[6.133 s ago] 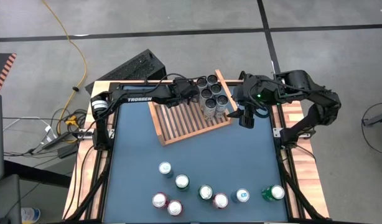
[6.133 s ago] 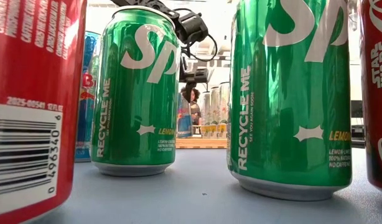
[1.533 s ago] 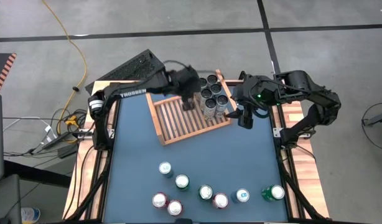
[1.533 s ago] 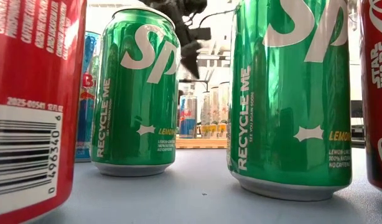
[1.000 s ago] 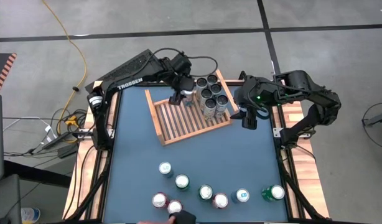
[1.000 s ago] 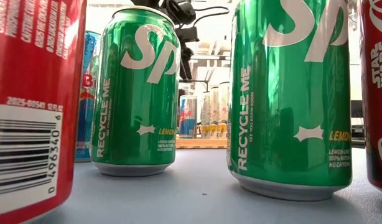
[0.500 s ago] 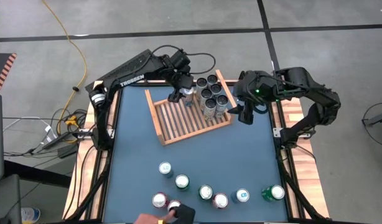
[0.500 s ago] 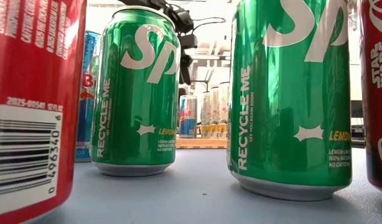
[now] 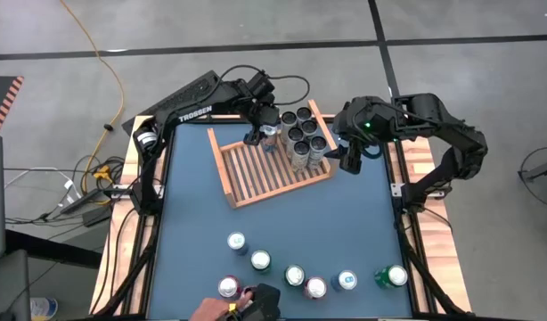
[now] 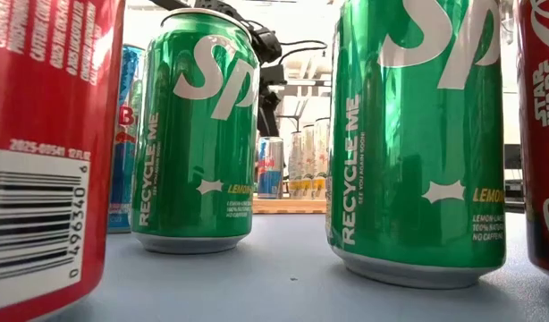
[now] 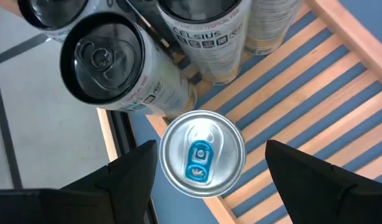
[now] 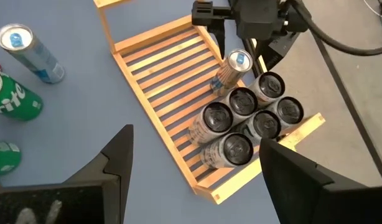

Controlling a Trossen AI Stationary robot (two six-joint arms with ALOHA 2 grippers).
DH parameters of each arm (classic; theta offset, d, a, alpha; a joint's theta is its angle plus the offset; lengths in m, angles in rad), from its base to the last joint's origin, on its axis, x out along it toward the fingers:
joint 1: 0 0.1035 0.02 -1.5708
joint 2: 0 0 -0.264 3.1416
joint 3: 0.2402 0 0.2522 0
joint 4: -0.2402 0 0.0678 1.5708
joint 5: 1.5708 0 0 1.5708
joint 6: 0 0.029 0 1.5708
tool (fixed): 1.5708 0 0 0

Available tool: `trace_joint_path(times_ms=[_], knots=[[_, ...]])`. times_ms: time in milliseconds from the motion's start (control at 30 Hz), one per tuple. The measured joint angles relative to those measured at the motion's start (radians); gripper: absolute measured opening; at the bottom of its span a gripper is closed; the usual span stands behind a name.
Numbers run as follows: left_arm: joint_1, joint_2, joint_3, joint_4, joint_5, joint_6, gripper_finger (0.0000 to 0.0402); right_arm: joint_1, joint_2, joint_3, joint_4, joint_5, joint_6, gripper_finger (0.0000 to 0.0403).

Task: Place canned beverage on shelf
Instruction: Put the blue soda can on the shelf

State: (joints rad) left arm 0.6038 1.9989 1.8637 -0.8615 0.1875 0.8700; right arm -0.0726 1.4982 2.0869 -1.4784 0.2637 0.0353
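Note:
The wooden shelf (image 9: 273, 169) lies slanted on the far half of the blue table. A silver can with a blue tab (image 11: 202, 152) stands upright on its slats beside several dark-topped cans (image 9: 302, 135) in its far right corner. My left gripper (image 9: 261, 135) hangs open just above the silver can, one finger on either side of the top, and touches nothing. My right gripper (image 9: 348, 162) hovers open, with nothing between its fingers, beside the shelf's right corner. Several more cans (image 9: 296, 276) stand along the table's near edge.
A person's hand (image 9: 222, 308) reaches in from the near edge to the red cans at the near left. Green cans (image 10: 194, 134) and a red can (image 10: 42, 134) stand close before the low camera. Bare blue table (image 9: 282, 223) lies between the shelf and the near cans.
My left gripper has risen a little and stays open. My right gripper has swung slightly toward the shelf. A person's hand has come in from the near edge to the red cans at the near left.

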Motion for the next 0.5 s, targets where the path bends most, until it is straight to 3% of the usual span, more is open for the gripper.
trace_joint_path(times_ms=[500], knots=[[-0.009,0.065,0.008,-0.011,-0.017,-0.015,0.0285,-0.029,0.000,0.000,-0.006,-0.001,-0.019,0.0260]])
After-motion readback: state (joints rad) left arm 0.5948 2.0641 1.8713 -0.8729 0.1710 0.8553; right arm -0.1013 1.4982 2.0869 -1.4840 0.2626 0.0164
